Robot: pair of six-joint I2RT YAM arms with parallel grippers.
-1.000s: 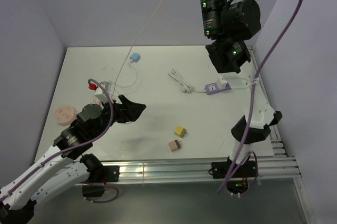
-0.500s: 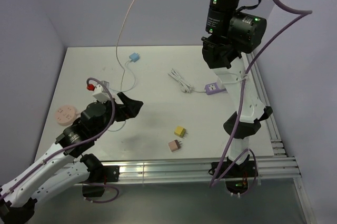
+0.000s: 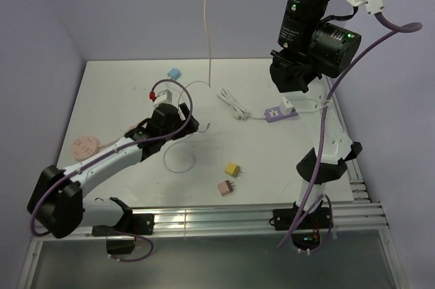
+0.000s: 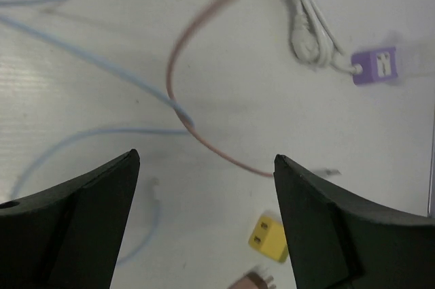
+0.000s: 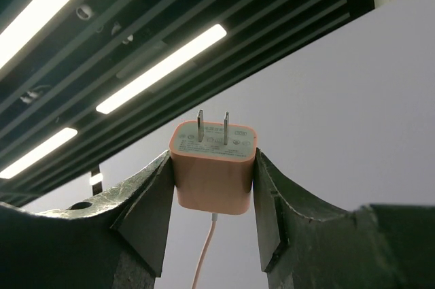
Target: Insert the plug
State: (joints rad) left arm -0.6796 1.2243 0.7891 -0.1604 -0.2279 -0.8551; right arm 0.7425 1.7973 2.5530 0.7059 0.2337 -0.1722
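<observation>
I have the salmon-orange two-prong plastic plug point(image 5: 213, 177) pinched by its sides in my right gripper point(image 5: 213, 161). Its prongs aim at the ceiling strip lights point(image 5: 160, 71), and the arm is reared high over the table. The plug's thin pink cable point(image 3: 207, 24) hangs down to the white tabletop point(image 3: 115, 92), where the purple power strip point(image 3: 281, 111) lies far right. My left gripper point(image 4: 204, 207) hovers low over cable loops, fingers spread and empty, with a small yellow plug point(image 4: 267, 237) nearby.

Bright ceiling strips point(image 5: 160, 64) glare beyond the right gripper point(image 5: 213, 158); the pink cable point(image 4: 178, 51) ahead of the left gripper point(image 4: 205, 158) is blurred.
</observation>
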